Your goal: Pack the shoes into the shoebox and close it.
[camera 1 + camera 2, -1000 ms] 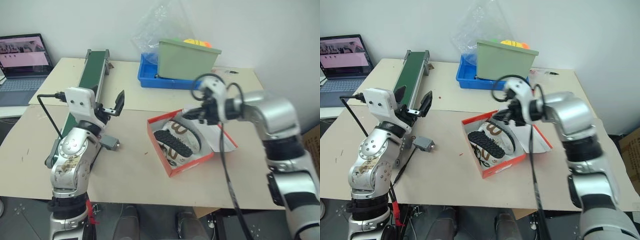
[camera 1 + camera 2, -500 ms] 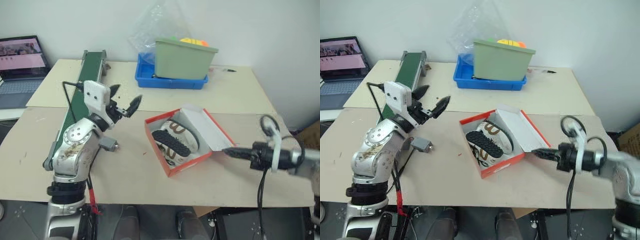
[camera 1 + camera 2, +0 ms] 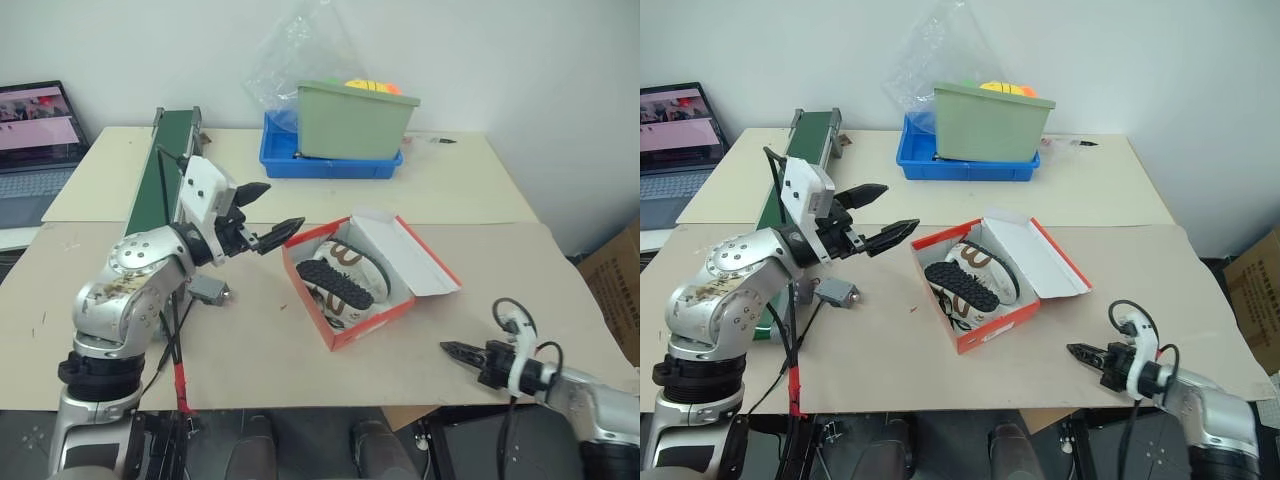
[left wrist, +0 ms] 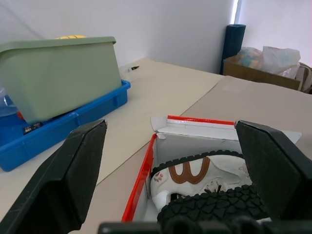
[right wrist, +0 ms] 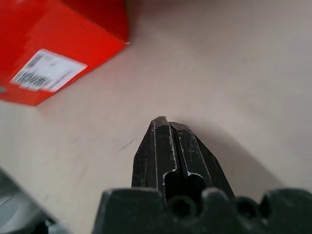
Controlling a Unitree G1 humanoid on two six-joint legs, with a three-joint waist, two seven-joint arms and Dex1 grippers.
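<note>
The red shoebox [image 3: 340, 325] sits open at the table's middle, its white-lined lid [image 3: 405, 255] leaning back to the right. Both cream-white shoes [image 3: 340, 275] lie inside, one with its black sole [image 3: 335, 283] turned up. My left gripper [image 3: 284, 205] is open, held level just left of the box and pointing at it. Its fingers [image 4: 73, 180] frame the box wall [image 4: 139, 185] and the shoes [image 4: 190, 175]. My right gripper [image 3: 450, 348] is shut and empty, low near the table's front edge, right of the box. A red box corner [image 5: 73, 44] lies beyond its tip [image 5: 163, 122].
A green bin [image 3: 352, 122] stands in a blue tray [image 3: 330, 163] at the back, with a plastic bag behind it. A dark green conveyor [image 3: 160, 170] runs along the left, a small grey part [image 3: 208, 290] lies near it, and a laptop [image 3: 35, 120] sits far left.
My right gripper has dropped from the lid, down and right to the table's front edge. My left gripper has swung right toward the box. The camera view shifted slightly.
</note>
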